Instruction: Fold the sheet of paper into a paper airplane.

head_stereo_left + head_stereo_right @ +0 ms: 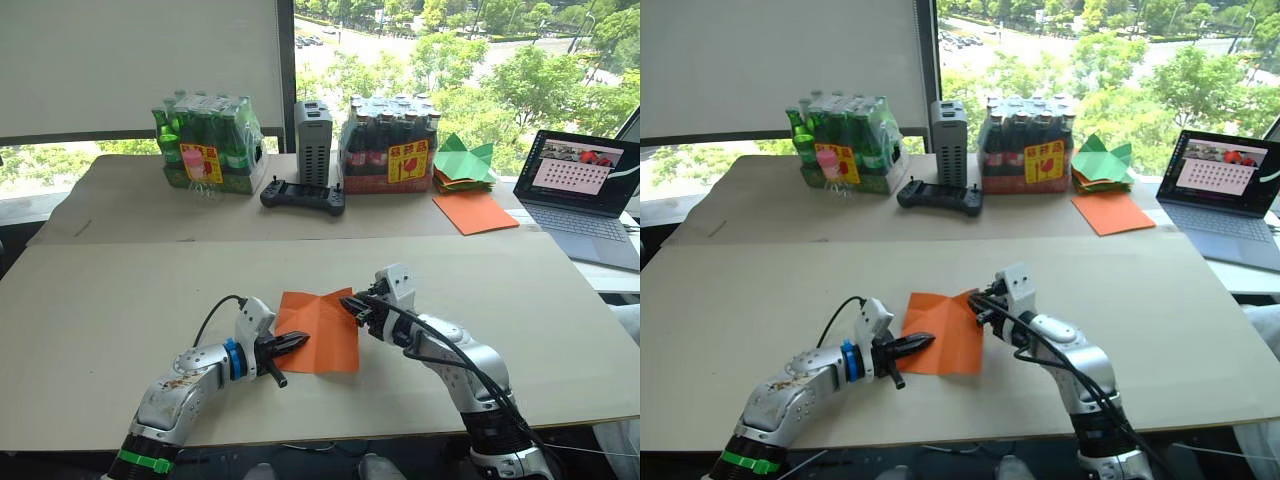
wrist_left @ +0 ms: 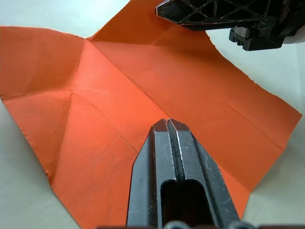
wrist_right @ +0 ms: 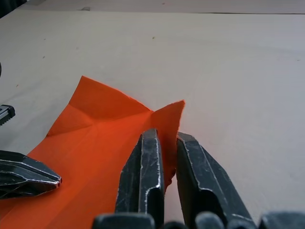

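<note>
The sheet of paper [image 1: 322, 335] is bright orange and lies mostly flat on the near table, with straight creases meeting near its far edge [image 2: 88, 40]. My right gripper [image 1: 347, 300] is closing on the sheet's far right edge; in the right wrist view the edge [image 3: 167, 117] stands up between its fingers. On the sheet's left side, my left gripper [image 1: 299, 341] is shut, its tips [image 2: 167, 124] resting over the paper and holding nothing. A paper airplane is out of view.
On the far table stand a pack of green bottles [image 1: 205, 145], a grey box [image 1: 312, 140], a black controller [image 1: 303, 196] and a pack of dark bottles [image 1: 390, 145]. Green paper shapes [image 1: 463, 160], a smooth orange sheet [image 1: 475, 212] and a laptop [image 1: 580, 190] are at the right.
</note>
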`<state>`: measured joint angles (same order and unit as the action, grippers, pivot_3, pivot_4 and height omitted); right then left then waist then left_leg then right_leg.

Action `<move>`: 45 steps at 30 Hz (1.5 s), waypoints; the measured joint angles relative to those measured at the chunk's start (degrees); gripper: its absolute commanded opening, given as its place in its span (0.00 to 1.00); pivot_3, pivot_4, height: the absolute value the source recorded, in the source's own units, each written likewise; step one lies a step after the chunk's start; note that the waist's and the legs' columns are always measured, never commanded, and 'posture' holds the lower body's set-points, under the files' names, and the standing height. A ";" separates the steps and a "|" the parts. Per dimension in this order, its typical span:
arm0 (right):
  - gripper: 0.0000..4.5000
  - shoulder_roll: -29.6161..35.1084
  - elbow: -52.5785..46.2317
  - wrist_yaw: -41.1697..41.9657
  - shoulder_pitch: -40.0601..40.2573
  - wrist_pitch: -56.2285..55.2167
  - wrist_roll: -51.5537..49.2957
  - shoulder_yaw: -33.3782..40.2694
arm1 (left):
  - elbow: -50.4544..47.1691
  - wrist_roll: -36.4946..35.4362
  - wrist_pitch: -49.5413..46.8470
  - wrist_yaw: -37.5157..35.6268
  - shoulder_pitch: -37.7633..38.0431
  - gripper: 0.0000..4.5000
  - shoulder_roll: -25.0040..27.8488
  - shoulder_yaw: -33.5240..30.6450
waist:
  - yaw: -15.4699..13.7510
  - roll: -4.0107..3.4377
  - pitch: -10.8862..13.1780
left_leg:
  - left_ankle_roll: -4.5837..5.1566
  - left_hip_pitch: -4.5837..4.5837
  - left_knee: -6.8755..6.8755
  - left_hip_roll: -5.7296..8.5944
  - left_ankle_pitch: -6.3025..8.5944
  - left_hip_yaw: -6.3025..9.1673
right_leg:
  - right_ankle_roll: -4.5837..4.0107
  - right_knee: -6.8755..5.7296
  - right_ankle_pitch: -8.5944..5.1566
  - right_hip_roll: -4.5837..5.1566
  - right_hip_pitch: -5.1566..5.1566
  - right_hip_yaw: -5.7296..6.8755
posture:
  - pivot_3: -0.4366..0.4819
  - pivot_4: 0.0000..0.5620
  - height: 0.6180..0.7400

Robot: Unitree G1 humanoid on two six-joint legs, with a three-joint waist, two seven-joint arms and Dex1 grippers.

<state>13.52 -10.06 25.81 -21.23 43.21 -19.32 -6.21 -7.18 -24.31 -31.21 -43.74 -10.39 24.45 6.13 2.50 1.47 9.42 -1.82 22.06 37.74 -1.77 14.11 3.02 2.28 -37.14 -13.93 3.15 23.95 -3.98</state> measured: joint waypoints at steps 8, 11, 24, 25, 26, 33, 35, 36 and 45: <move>0.01 3.77 -1.63 1.33 0.17 -3.01 3.81 -4.88 | -0.09 -0.03 -0.01 0.09 0.06 0.00 -0.01 -0.01 | 0.00 0.00 0.00 | 0.00 0.01 0.00 0.01 0.00 0.00 | 0.01 0.01 0.00 0.00 0.01 0.00 | 0.48 0.27 1.00; 0.01 6.18 -1.97 1.67 0.11 -7.64 8.69 -8.70 | -0.11 -0.02 -0.02 0.10 0.10 0.00 0.00 -0.04 | 0.01 0.00 0.00 | 0.00 0.01 0.00 0.01 0.00 -0.01 | 0.01 0.01 -0.01 0.00 0.02 0.00 | 0.48 0.27 1.00; 0.01 18.54 3.56 0.93 -5.57 -34.05 43.61 -28.08 | -0.09 -0.46 -1.35 0.63 -0.63 0.00 -0.77 -0.12 | -0.08 0.01 0.00 | 0.00 0.03 0.02 0.03 0.00 -0.02 | 0.01 0.03 0.00 0.01 0.03 -0.01 | 0.48 0.27 1.00; 0.01 18.94 4.06 0.91 -6.20 -35.17 45.44 -28.60 | -0.10 -0.54 -1.65 0.77 -0.76 0.00 -0.94 -0.19 | -0.10 0.01 0.00 | 0.00 0.03 0.01 0.03 0.00 -0.02 | 0.01 0.03 0.00 0.01 0.03 0.00 | 0.48 0.27 1.00; 0.01 19.26 4.55 0.97 -6.94 -36.70 47.71 -29.08 | -0.09 -0.59 -2.12 1.10 -1.02 0.00 -1.25 -0.34 | -0.09 0.02 0.01 | 0.00 0.04 0.02 0.03 0.00 -0.01 | 0.01 0.04 0.00 0.02 0.03 0.00 | 0.48 0.27 1.00; 0.01 19.72 6.23 2.14 -7.94 -43.33 57.10 -30.46 | -0.10 -3.14 -6.45 4.27 -5.00 0.00 -5.01 -2.16 | -0.12 0.04 0.02 | 0.00 0.19 0.04 0.04 0.00 0.01 | 0.01 0.04 0.01 0.03 0.15 0.01 | 0.48 0.27 1.00; 0.01 19.48 6.28 2.86 -7.98 -44.44 58.45 -30.53 | -0.52 -4.65 -7.90 5.65 -7.14 0.00 -6.25 -3.54 | -0.10 0.04 0.02 | 0.00 0.18 0.04 0.04 0.00 0.01 | 0.01 0.04 0.01 0.03 0.13 0.01 | 0.48 0.27 1.00; 0.01 19.32 6.28 3.03 -7.98 -44.71 58.65 -30.50 | -0.98 -5.34 -8.62 6.25 -7.90 0.00 -6.76 -4.15 | -0.03 0.04 0.02 | 0.00 0.17 0.04 0.04 0.00 0.01 | 0.01 0.04 0.01 0.03 0.13 0.00 | 0.48 0.27 1.00; 0.01 17.95 6.66 5.13 -7.43 -45.45 59.61 -28.91 | -1.47 -7.10 -11.24 9.41 -11.05 0.00 -8.23 -5.26 | -0.01 0.04 0.02 | -0.01 0.15 0.04 0.04 0.00 0.02 | 0.01 0.03 0.02 0.03 0.11 0.00 | 0.48 0.27 1.00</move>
<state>31.47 -3.40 30.95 -28.66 -2.25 40.30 -35.12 -8.65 -31.41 -42.45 -34.33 -21.44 16.22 0.87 2.49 1.51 9.44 -1.82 22.21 37.78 -1.72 14.11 3.04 2.29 -37.10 -13.92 3.17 24.07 -3.98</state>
